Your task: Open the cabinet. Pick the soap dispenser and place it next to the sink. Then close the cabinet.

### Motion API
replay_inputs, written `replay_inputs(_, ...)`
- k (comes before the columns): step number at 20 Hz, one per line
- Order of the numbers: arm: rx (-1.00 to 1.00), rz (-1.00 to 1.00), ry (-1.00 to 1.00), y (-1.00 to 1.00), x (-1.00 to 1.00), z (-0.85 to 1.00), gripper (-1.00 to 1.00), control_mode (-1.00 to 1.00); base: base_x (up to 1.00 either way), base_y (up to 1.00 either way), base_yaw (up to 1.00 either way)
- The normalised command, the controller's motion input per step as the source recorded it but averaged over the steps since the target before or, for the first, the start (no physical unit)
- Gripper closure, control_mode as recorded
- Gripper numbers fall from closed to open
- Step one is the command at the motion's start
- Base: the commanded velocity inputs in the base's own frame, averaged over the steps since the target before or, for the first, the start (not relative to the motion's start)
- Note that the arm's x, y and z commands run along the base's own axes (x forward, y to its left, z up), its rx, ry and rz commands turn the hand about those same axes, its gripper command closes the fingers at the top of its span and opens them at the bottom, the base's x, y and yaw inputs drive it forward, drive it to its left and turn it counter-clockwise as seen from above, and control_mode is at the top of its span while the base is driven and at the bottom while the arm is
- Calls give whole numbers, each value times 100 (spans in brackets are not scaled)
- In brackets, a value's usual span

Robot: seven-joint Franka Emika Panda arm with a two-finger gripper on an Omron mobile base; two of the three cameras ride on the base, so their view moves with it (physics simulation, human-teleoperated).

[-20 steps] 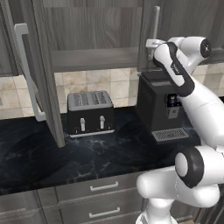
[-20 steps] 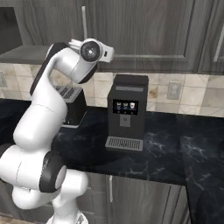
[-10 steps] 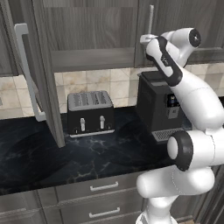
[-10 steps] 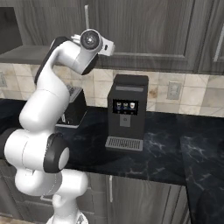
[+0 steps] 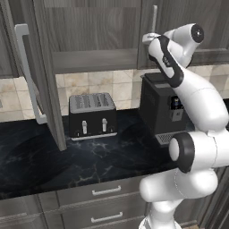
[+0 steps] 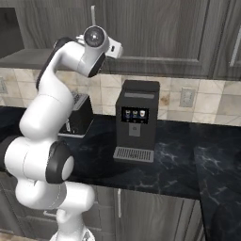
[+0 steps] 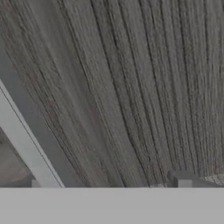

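Note:
The cabinet's left door (image 5: 44, 76) stands swung open toward me, its long silver handle (image 5: 24, 71) facing out. The bare dark inside (image 5: 89, 27) shows above the bottom shelf. The right door (image 5: 179, 22) is shut, with its bar handle (image 5: 154, 20) at the inner edge. My gripper (image 5: 148, 38) is raised against that right door, just below the handle. In the hand view the gripper (image 7: 109, 184) is open, its fingertips (image 7: 181, 178) wide apart before wood grain, and a silver bar (image 7: 26, 144) runs slantwise at the left. The soap dispenser and sink are out of view.
A black toaster (image 5: 91, 114) stands on the black marble counter (image 5: 89, 161) under the open cabinet. A black coffee machine (image 5: 159, 107) sits right of it, below my arm. Drawers with short handles (image 5: 105, 191) run beneath. A wall outlet (image 6: 187, 96) is right of the machine.
The arm has lifted and folded, bringing the hand slightly up and left, pushing the right door shut. The jaws have stayed open.

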Motion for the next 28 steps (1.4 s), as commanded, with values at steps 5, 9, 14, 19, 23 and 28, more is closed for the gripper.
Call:
replay_inputs(5, 0, 0, 1, 0, 8, -1, -100, -100, 0, 0, 0)
replay_inputs(9, 0, 0, 0, 8, -8, -1, -100, -100, 0, 0, 0)
replay_inputs(14, 0, 0, 0, 31, -24, 0, -100, -100, 0, 0, 0)
replay_inputs(19, 0, 0, 0, 40, -11, 0, -100, -100, 0, 0, 0)
replay_inputs(23, 0, 0, 0, 25, -36, 0, -100, -100, 0, 0, 0)
replay_inputs(28, 0, 0, 0, 16, -59, 0, -100, -100, 0, 0, 0)
